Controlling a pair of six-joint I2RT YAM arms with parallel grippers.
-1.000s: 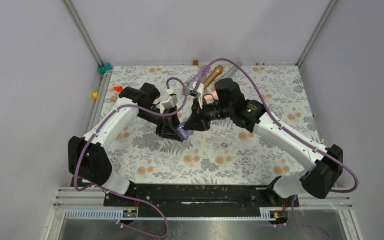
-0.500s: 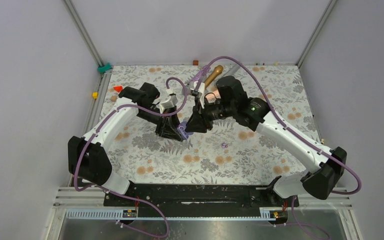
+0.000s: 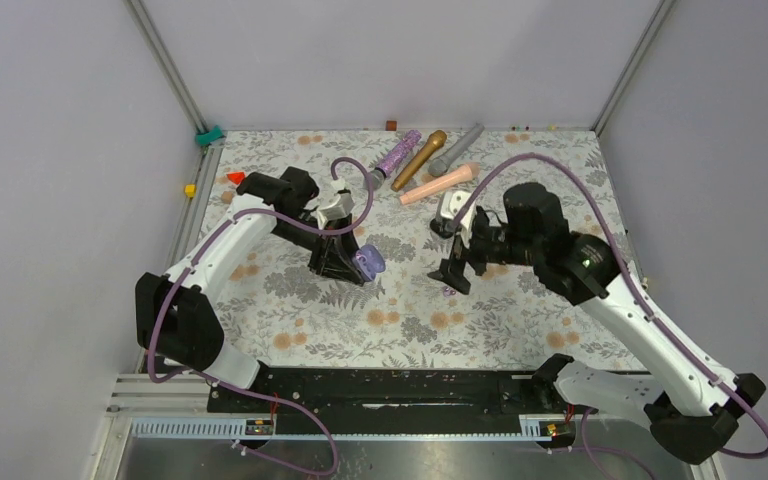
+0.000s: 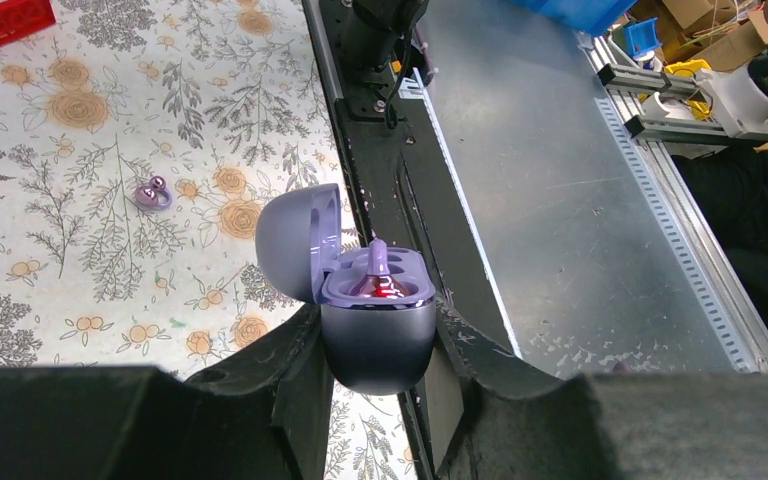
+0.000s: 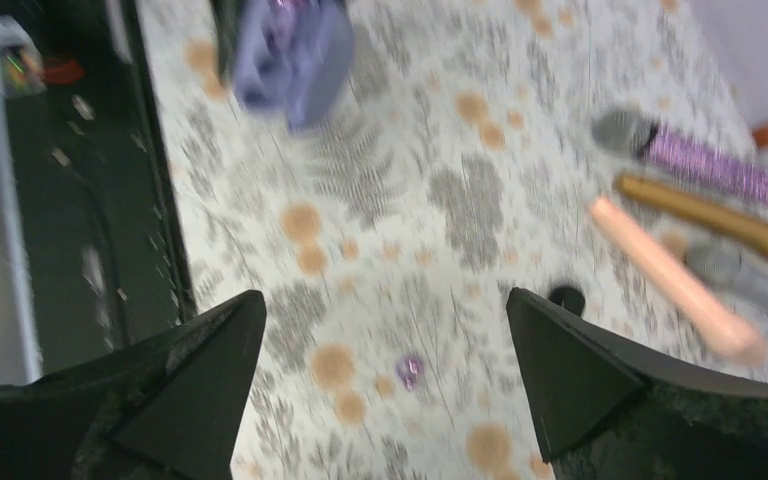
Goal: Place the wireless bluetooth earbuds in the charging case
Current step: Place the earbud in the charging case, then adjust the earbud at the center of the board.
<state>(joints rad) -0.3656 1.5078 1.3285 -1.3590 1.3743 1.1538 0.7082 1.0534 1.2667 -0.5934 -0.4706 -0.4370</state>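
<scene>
above the mat (image 3: 520,330), left gripper (image 3: 352,265) clamps the charging case (image 4: 378,345); right gripper (image 5: 385,305) gapes empty.

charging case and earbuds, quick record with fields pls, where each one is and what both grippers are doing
charging case: purple, lid open, clamped between the left gripper's fingers
seated earbud: purple, standing in one slot of the case
loose earbud: purple, lying on the floral mat, apart from the case
left gripper: shut on the charging case
right gripper: open, empty, over the loose earbud
microphones: four, lying together at the far edge
</scene>
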